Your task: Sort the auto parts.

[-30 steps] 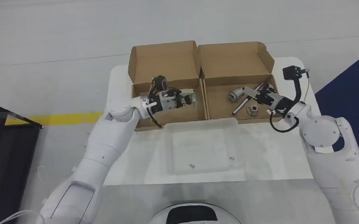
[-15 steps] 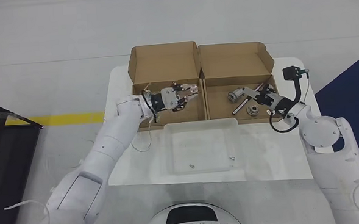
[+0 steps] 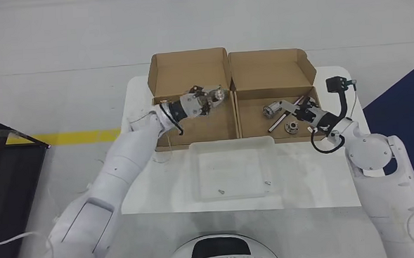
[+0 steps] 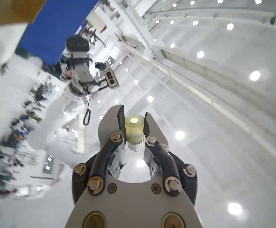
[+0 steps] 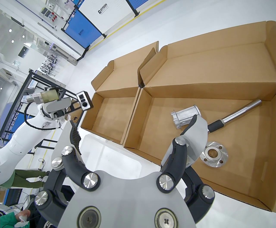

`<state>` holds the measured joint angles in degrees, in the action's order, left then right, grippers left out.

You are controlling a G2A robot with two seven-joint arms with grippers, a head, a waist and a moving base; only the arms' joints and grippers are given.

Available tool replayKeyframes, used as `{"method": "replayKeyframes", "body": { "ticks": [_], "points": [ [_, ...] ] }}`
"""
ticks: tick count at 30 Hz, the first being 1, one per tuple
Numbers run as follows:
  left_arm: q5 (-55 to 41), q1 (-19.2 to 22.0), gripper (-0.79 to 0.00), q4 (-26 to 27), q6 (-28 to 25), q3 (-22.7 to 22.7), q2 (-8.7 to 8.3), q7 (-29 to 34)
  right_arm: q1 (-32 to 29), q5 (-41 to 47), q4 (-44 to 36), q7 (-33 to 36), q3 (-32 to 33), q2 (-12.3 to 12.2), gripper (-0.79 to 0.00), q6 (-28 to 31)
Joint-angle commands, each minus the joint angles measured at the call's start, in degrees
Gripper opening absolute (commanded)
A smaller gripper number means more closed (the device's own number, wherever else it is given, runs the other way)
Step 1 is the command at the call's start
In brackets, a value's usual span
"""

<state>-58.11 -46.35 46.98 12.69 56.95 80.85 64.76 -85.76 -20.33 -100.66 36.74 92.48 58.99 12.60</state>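
Note:
My left gripper [image 4: 134, 123] is shut on a pale yellow cylinder with a metal threaded end [image 4: 134, 129]. In the top view this gripper [image 3: 211, 98] is over the left cardboard box [image 3: 190, 70], holding the cylinder [image 3: 219, 94] near the box's right wall. The right wrist view shows that same cylinder [image 5: 46, 96] raised in the air. My right gripper [image 5: 133, 131] is open above the right cardboard box [image 3: 267, 73], close to a finned metal cylinder [image 5: 185, 116], a steel rod with a black grip [image 5: 235, 114] and a flange ring [image 5: 213, 153].
A clear plastic tray [image 3: 232, 145] lies on the white table [image 3: 138, 97] in front of both boxes, with two small screws [image 3: 222, 191] in it. The left box's floor [image 5: 112, 116] looks bare. Open flaps stand along the boxes' far sides.
My left arm has moved the held cylinder a little toward the left box's rear, and the wrist has turned over. The right arm has not moved.

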Motion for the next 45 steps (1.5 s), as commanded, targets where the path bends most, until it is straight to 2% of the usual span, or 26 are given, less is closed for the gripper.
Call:
{"method": "replayKeyframes", "body": {
  "ticks": [1,3,6,11,14,18,21,26,31,34,39,41,42,43,45],
  "points": [
    [4.7,0.0,-0.785,0.7,-9.2,0.5,-0.48,0.8,0.0,0.0,0.0,0.0,0.0,0.0,0.000,0.0],
    [11.5,-0.4,-0.785,2.4,-21.7,1.3,-1.08,-0.4,0.0,0.0,0.0,0.0,0.0,0.0,0.000,0.0],
    [19.9,-1.7,-0.785,4.3,-35.1,2.4,-1.88,-3.3,0.0,0.0,0.0,0.0,0.0,0.0,0.000,0.0],
    [30.1,-2.7,-0.785,5.6,-44.6,3.3,-2.71,-8.0,0.0,0.0,0.0,0.0,0.0,0.0,0.000,0.0],
    [33.2,-3.7,-0.785,7.2,-50.0,3.1,-2.98,-7.1,0.0,0.0,0.0,0.0,0.0,0.0,0.000,0.0],
    [33.7,-4.7,-0.785,8.4,-53.1,3.1,-3.18,-5.9,0.0,0.0,0.0,0.0,0.0,0.0,0.000,0.0],
    [33.5,-4.9,-0.785,8.6,-52.7,3.3,-3.29,-6.5,0.0,0.0,0.0,0.0,0.0,0.0,0.000,0.0],
    [34.2,-4.3,-0.785,6.0,-46.1,3.4,-3.16,-11.9,0.0,0.0,0.0,0.0,0.0,0.0,0.000,0.0],
    [37.8,-1.5,-0.785,-1.0,-34.9,1.8,-2.43,-20.2,0.0,0.0,0.0,0.0,0.0,0.0,0.000,0.0],
    [41.9,0.2,-0.785,-4.7,-29.4,-0.2,-2.00,-22.0,0.0,0.0,0.0,0.0,0.0,0.0,0.000,0.0],
    [45.2,2.1,-0.779,-8.6,-26.7,-2.0,-1.35,-23.4,0.0,0.0,0.0,0.0,0.0,0.0,0.000,0.0],
    [46.3,2.7,-0.425,-9.7,-25.5,-2.6,-1.10,-23.7,0.0,0.0,0.0,0.0,0.0,0.0,0.000,0.0],
    [47.0,3.0,-0.052,-10.2,-25.3,-3.0,-0.99,-23.6,0.0,0.0,0.0,0.0,0.0,0.0,0.000,0.0],
    [47.1,3.1,0.000,-10.6,-25.2,-3.1,-0.88,-23.5,0.0,0.0,0.0,0.0,0.0,0.0,0.000,0.0],
    [47.3,3.4,0.000,-11.2,-25.6,-3.3,-0.72,-23.3,0.0,0.0,0.0,0.0,0.0,0.0,0.000,0.0]
  ]
}}
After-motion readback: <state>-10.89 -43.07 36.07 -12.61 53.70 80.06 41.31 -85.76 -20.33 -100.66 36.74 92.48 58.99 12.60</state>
